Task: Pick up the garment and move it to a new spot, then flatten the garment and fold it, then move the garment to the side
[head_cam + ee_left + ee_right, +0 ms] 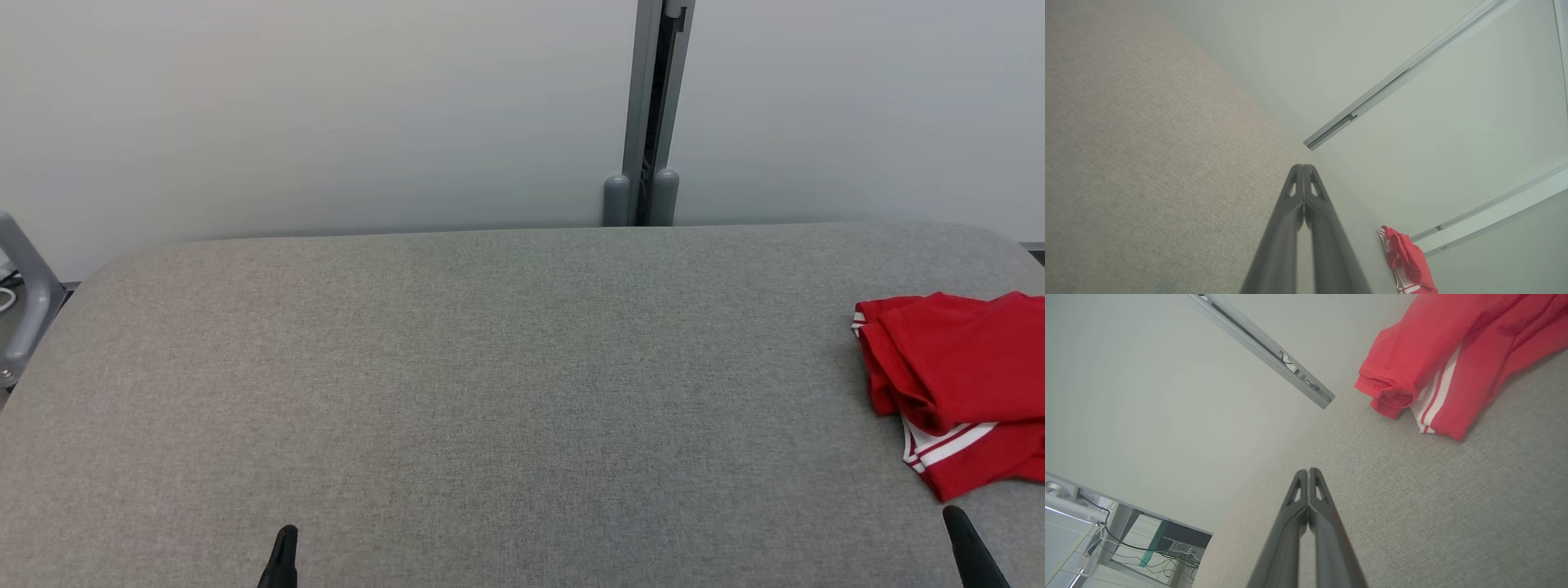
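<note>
I'm holding the left tool (283, 545) and the right tool (957, 527) low at the near edge, both closed, pointing forward, gripping nothing.

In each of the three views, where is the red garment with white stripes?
Head view: red garment at the right edge, middle height.
Left wrist view: garment at the lower right.
Right wrist view: garment at the upper right.
Shared landmark: the grey wall rail.

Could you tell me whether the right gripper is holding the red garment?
No, the right gripper is shut on nothing, and the red garment lies apart from it on the grey table.
</note>
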`<state>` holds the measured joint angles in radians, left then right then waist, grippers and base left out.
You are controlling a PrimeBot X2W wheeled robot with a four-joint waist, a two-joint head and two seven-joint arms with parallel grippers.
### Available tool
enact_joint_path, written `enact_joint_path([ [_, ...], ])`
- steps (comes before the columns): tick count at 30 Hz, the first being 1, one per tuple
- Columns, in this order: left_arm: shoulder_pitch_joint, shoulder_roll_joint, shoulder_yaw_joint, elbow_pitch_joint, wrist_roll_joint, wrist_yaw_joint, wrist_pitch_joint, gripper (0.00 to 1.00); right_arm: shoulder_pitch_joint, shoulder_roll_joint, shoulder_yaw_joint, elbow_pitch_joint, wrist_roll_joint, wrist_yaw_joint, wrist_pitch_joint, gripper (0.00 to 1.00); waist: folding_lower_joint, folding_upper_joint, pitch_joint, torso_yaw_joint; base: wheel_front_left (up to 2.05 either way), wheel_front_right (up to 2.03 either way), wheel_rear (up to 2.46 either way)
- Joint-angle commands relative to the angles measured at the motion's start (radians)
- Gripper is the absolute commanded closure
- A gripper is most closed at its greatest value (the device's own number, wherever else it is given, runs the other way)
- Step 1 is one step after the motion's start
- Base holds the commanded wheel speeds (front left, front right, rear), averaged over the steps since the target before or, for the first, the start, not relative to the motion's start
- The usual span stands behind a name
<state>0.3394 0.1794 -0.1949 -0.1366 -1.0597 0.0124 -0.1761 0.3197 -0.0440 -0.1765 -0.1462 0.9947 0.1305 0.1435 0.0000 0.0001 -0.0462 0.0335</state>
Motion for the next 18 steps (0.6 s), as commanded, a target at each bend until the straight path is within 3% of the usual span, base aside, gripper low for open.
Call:
enact_joint_path([
  [1, 0.003, 0.005, 0.01, -0.019, -0.013, -0.007, 0.002, 1.0, 0.005, -0.006, -0.006, -0.017, 0.021, 0.0, 0.005, 1.0, 0.0, -0.0001, 0.0, 0.0, 0.0, 0.0, 0.0],
  [18, 0.063, -0.031, 0.037, -0.091, -0.161, -0.047, 0.024, 1.0, 0.037, -0.005, -0.036, -0.048, 0.223, 0.0, 0.065, 1.0, 0.0, -0.0001, 0.011, -0.007, 0.0, 0.0, 0.0],
])
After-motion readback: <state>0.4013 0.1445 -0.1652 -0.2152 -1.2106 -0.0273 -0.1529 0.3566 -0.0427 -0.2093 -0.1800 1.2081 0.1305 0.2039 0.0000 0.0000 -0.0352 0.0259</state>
